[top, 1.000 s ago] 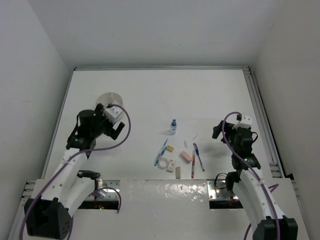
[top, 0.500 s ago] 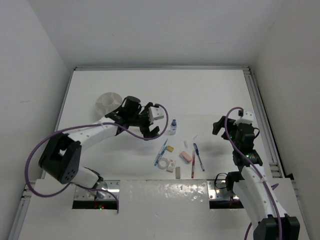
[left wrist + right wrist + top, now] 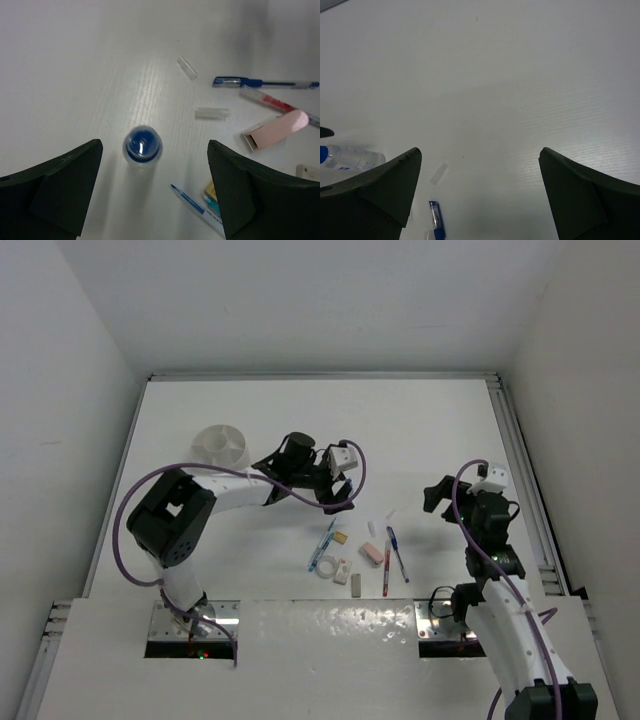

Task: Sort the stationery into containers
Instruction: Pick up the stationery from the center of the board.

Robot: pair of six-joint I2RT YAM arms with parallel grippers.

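The small blue-capped bottle (image 3: 142,145) is standing upright near the table's middle, just far of a blue pen (image 3: 192,202), its long axis vertical and cap pointing up, while the left gripper (image 3: 338,498) is hanging over it with jaws apart, clear of its sides, and the right gripper (image 3: 480,155) is hovering at the right, jaws spread wide.

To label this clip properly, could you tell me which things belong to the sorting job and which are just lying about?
Job: tub, bottle, blue pens, red pen, pink eraser, white eraser, tape ring, tan block.
Lying about: clear bits, cables.
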